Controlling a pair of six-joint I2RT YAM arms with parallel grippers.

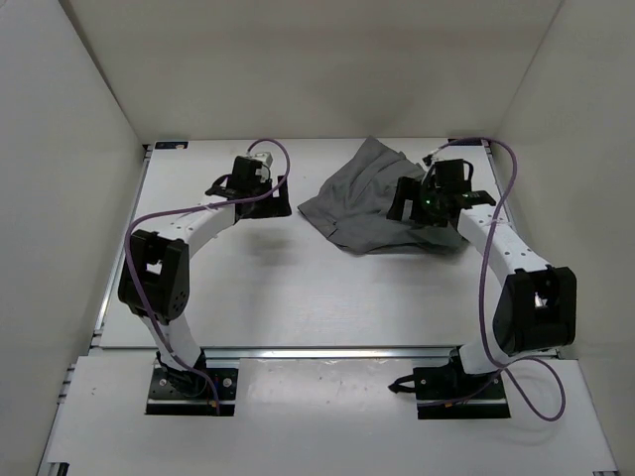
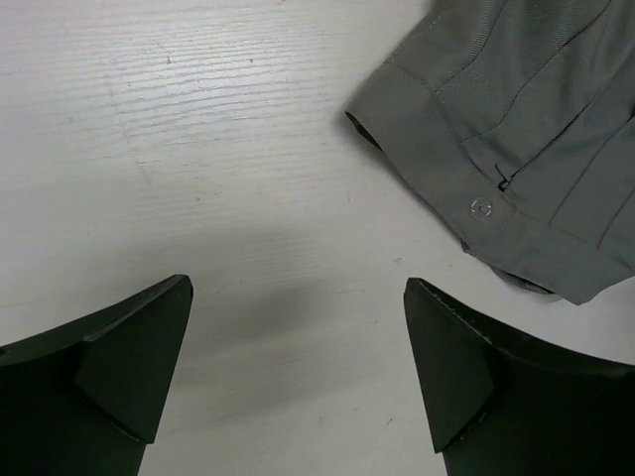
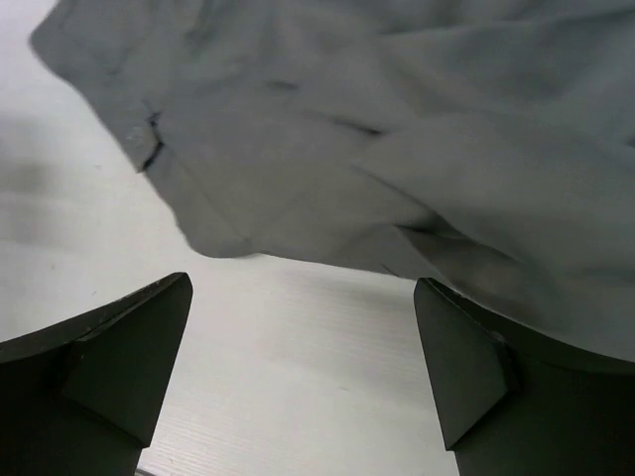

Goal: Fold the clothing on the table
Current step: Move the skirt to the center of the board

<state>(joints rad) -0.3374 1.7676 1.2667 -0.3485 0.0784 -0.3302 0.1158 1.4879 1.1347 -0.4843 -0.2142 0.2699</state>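
The grey clothing (image 1: 362, 193) lies crumpled at the back middle-right of the white table (image 1: 258, 297). Its buttoned cuff or waistband corner (image 2: 476, 198) shows in the left wrist view, ahead and right of my open left gripper (image 2: 298, 297) (image 1: 281, 203), which hovers over bare table just left of the garment. My right gripper (image 3: 303, 297) is open too, above the garment's near right edge (image 3: 397, 149). Its right finger (image 3: 466, 367) hovers over the fabric's hem; nothing lies between the fingers.
White walls enclose the table on three sides. Purple cables (image 1: 496, 228) loop off both arms. The metal rail (image 1: 327, 350) runs along the table's near edge, with both arm bases on its near side.
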